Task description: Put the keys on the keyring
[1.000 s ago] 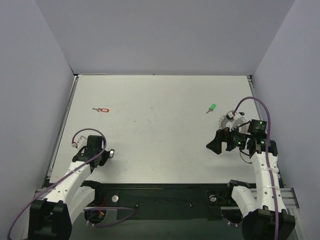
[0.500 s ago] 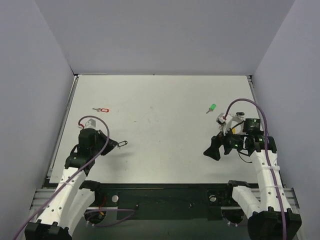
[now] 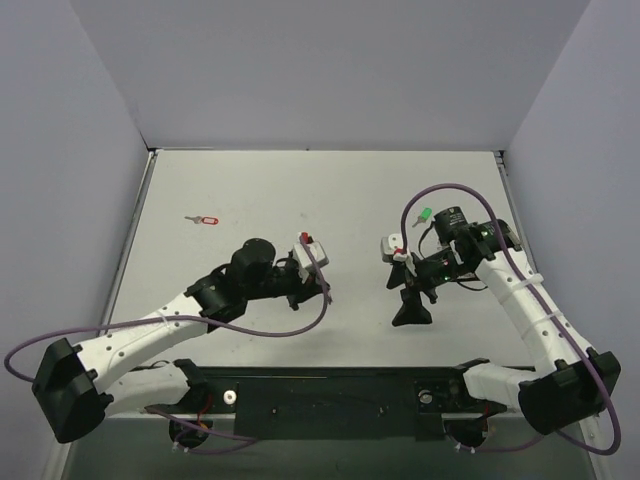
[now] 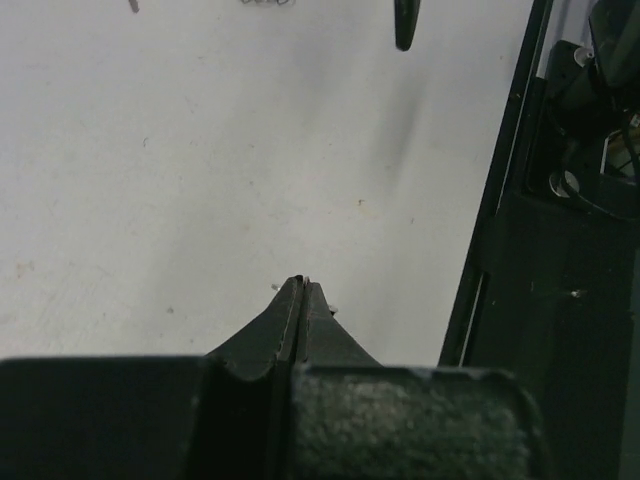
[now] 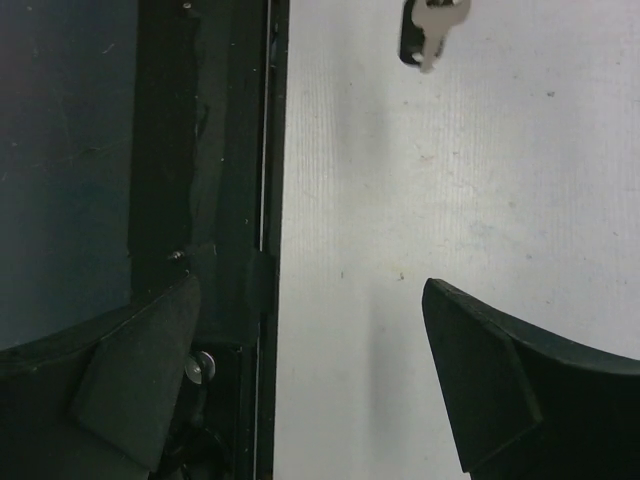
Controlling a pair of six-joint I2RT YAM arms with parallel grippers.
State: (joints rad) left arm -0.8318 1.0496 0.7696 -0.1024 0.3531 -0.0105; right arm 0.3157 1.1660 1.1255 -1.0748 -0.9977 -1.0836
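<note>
My left gripper (image 3: pixel 325 292) reaches to the table's middle near the front edge, shut (image 4: pixel 302 282) on a thin silver key (image 5: pixel 432 25). Only slivers of that key (image 4: pixel 333 309) poke out beside the tips in the left wrist view. My right gripper (image 3: pixel 412 305) faces it from the right and stands open (image 5: pixel 310 290) with nothing between its fingers (image 5: pixel 470 370). A green-headed key (image 3: pixel 425 215) lies behind the right arm. A red-headed key (image 3: pixel 205 219) lies at the far left. The right arm hides the keyring in the top view.
The black base rail (image 3: pixel 330 385) runs along the table's near edge, close beside both grippers (image 5: pixel 200 200). Grey walls enclose the white table (image 3: pixel 320 190) on three sides. Purple cables loop off both wrists (image 3: pixel 440 190).
The left arm swung from the left side to the middle, carrying the key. The right arm left the keyring's spot, moved towards the centre and turned to face left; its jaws narrowed slightly.
</note>
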